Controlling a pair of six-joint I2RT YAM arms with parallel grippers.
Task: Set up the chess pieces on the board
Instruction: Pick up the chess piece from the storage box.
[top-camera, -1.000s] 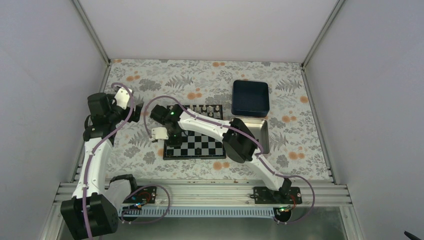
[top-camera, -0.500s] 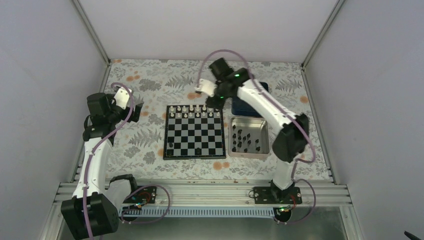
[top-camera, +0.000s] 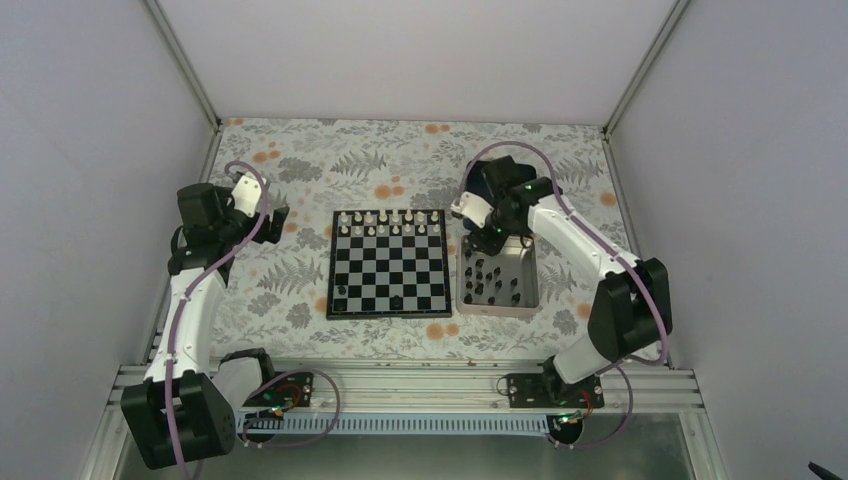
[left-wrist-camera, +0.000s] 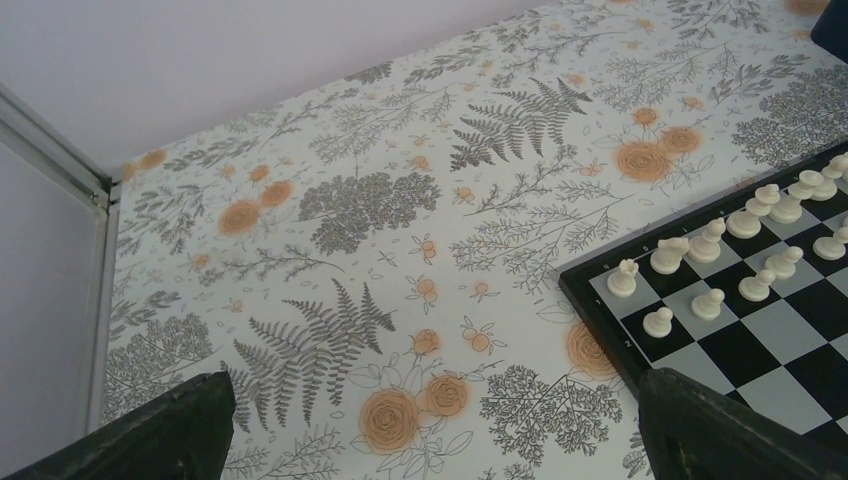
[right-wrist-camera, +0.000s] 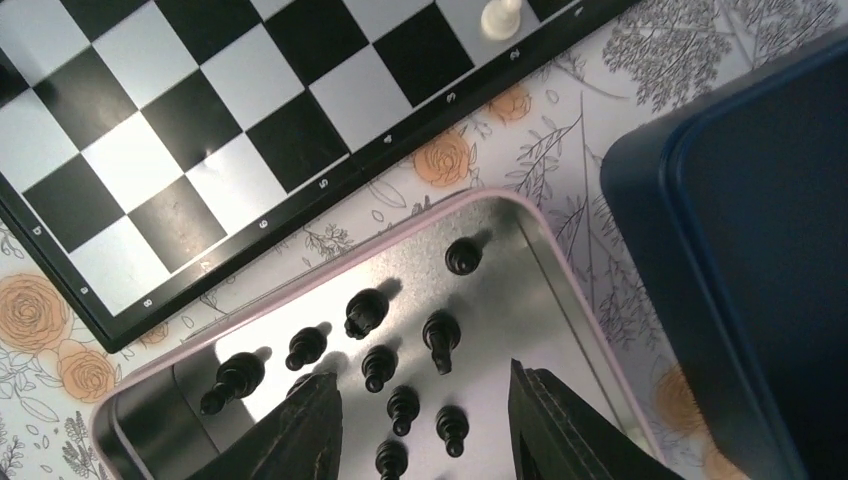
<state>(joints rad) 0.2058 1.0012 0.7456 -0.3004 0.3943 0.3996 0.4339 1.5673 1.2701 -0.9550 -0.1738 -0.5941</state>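
Your right tool (right-wrist-camera: 422, 385) hangs over the upper end of the tray (right-wrist-camera: 515, 300). Its fingers (right-wrist-camera: 300, 430) are apart and clamp nothing. The black pieces (right-wrist-camera: 366, 312) stand on the tray floor below them.

In the overhead view most of those pieces are in that tray, just right of the board (top-camera: 388, 262). Two stand on the board along its lower edge. The white pieces (top-camera: 388, 222) fill its top two rows.

Your left tool (left-wrist-camera: 432, 390) hovers over the counter (left-wrist-camera: 330, 200) off the board's upper left corner, also spread and empty.

Judge the pieces as tiny, light and hard, with thin necks over wider bases. They look glossy, so expect one to slip or topple at a glancing touch. Several stand close together, and a wide approach could knock a neighbour over.

The lone piece (right-wrist-camera: 462, 256) at upper middle of the right wrist view has room around it, so it looks the easiest pick.

Straddle it squarely and close gently around the body just above the base, not the narrow top. Then lift straight up.

You cannot tell from here whether the board is magnetic.
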